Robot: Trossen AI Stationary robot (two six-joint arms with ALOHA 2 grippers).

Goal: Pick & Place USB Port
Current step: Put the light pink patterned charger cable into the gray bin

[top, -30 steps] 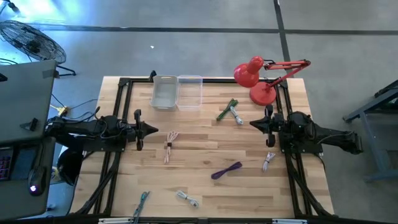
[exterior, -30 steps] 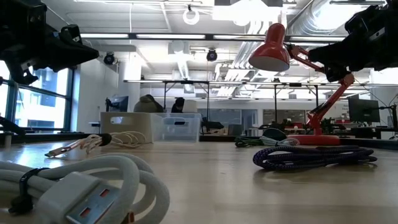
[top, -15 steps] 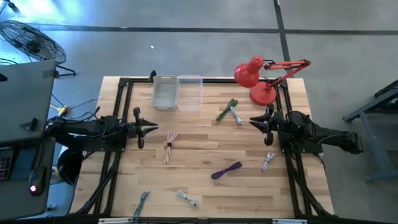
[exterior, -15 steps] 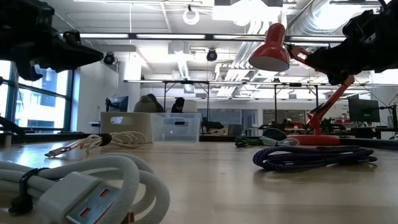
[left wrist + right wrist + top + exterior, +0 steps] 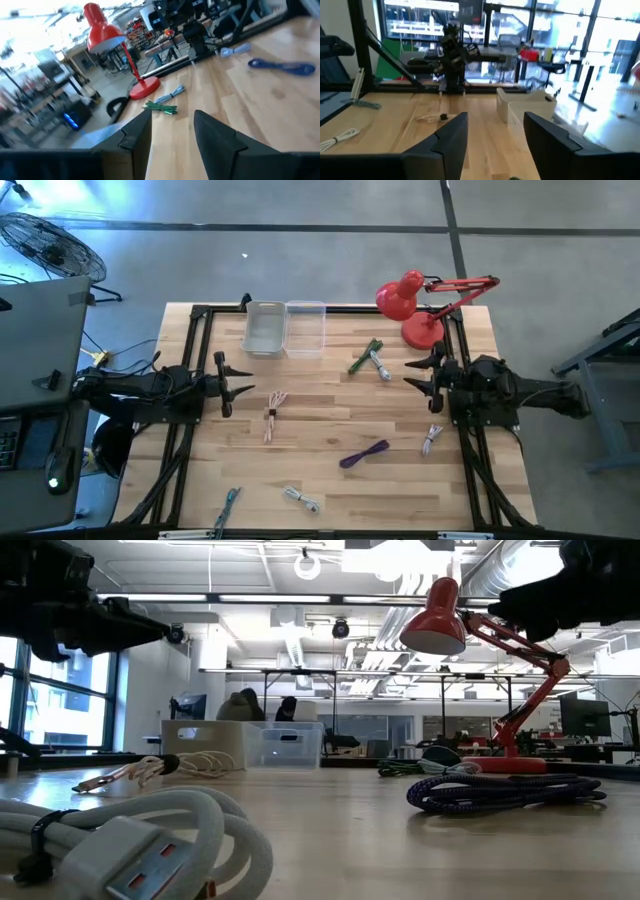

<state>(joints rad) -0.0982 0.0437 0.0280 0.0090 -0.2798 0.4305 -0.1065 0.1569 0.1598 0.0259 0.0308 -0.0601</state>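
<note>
Pink USB cable (image 5: 272,412) lying untouched just ahead of the left gripper (image 5: 245,387), with it and the right gripper (image 5: 412,373) both spreading from pressed together, readying a first pick.

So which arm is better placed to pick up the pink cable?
Probably the left. Its open claw hangs beside the pink cable, while the right claw, also open, hangs across the table near the green cable.
</note>
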